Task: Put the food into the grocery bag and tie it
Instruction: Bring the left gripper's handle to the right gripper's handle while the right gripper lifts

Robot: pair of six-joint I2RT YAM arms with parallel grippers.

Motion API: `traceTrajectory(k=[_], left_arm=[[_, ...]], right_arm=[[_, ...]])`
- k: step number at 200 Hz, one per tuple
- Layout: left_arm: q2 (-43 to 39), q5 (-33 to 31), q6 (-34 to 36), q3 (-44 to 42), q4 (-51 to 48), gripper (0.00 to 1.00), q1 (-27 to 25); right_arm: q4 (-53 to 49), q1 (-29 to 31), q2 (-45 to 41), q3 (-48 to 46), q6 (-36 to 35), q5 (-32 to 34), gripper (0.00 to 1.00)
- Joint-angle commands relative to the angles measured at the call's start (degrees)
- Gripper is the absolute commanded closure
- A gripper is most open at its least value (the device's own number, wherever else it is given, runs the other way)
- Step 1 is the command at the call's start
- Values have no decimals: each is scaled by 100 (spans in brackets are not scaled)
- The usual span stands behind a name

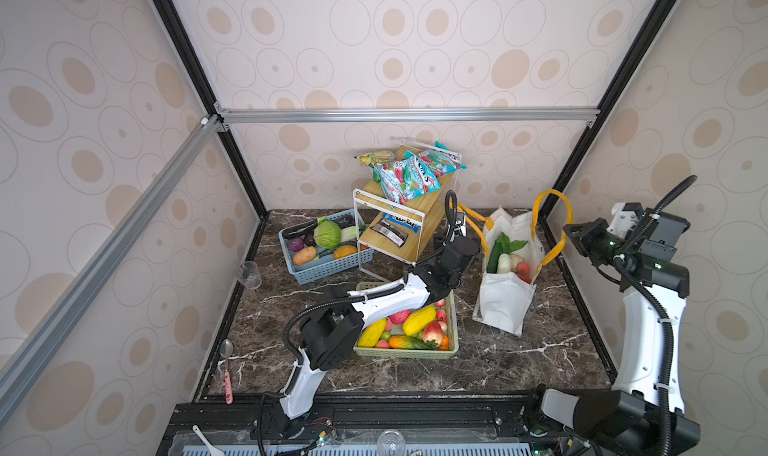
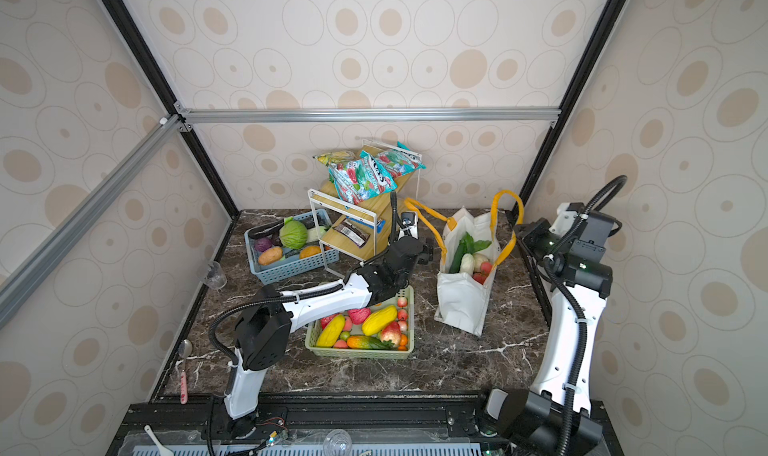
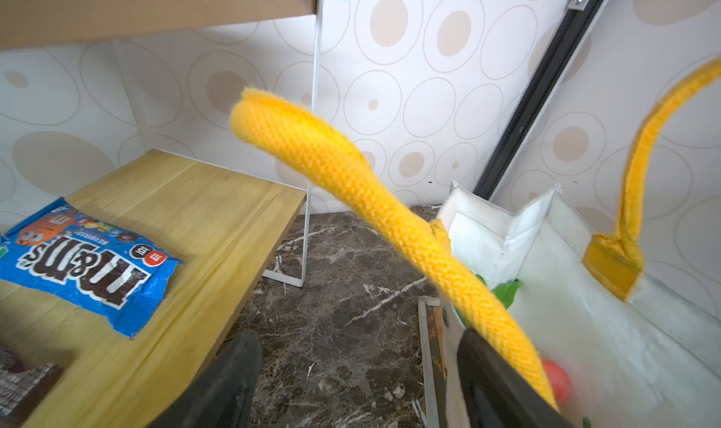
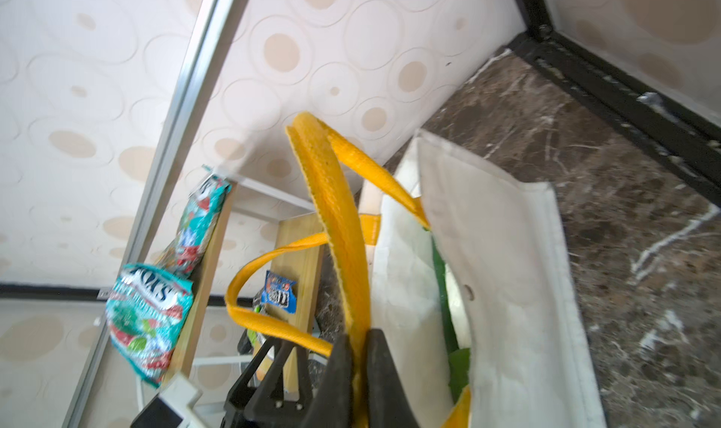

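The white grocery bag stands open at the right of the marble table. Food shows in its mouth: a cucumber, a white bulb, greens and a red piece. My right gripper is shut on one mustard-yellow strap, holding its loop up. My left gripper is open beside the bag. The other strap lies across the outside of one of its fingers, with nothing between the jaws.
A green basket of toy fruit lies under my left arm. A blue basket of vegetables and a wooden shelf rack with snack packets stand behind. A clear cup and a spoon lie at the left edge.
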Motion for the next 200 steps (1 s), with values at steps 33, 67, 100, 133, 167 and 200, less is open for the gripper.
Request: traceTrajectory(k=[33,67,100,133,167,200], left_arm=[[-232,595,555,-94,1056,18,-13],[-102,1189,676,116,928,18,-13],[98,1952,906,244,876,16,26],[428,2218,595,664,594,18,300],[235,2303,438,412,1024,21,382],[-164,2122,325,-8,1531,21,391]], right_arm=[[142,319,-223,86,-189,-370,90],[-54,328,-236,-77,-367,-304,90],[-32,380,-258,-268,-461,-392,90],[-150,382,-253,-276,-577,-334,90],[-351,385,-206,-272,-731,-121,90],[-558,381,-72,-292,-769,133,92]])
